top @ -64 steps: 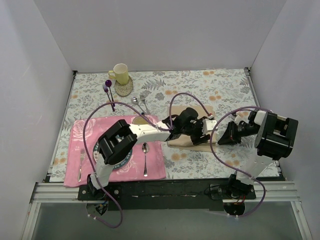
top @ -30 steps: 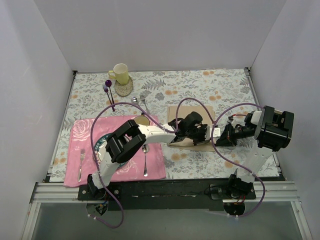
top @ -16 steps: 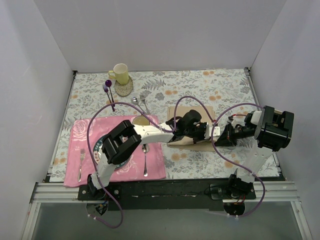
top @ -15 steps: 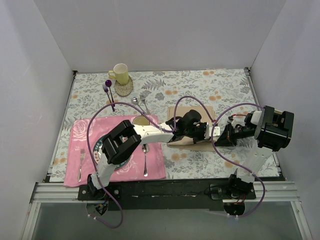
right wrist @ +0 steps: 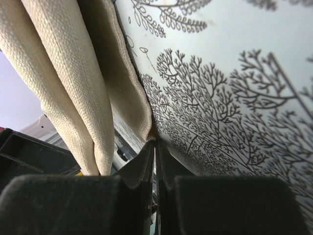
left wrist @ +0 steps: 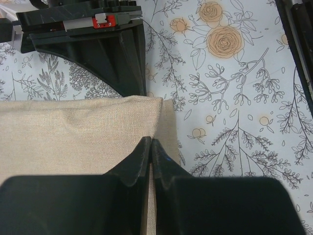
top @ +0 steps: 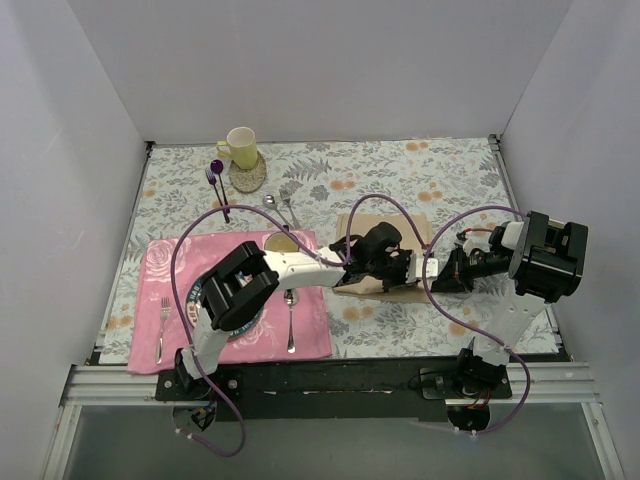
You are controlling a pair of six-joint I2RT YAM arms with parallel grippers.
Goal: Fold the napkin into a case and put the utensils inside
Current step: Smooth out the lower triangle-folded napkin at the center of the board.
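Jaws L shut, touching napkin (left wrist: 73, 127) — R pinching its edge.

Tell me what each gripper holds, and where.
Both grip the napkin: the left gripper seems to pinch the top fold's end edge; the right gripper pinches a lower layer's edge.

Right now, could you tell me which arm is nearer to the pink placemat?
Left. The left arm reaches across above the right part of the pink placemat; the right arm stands well to its right, beyond the napkin.
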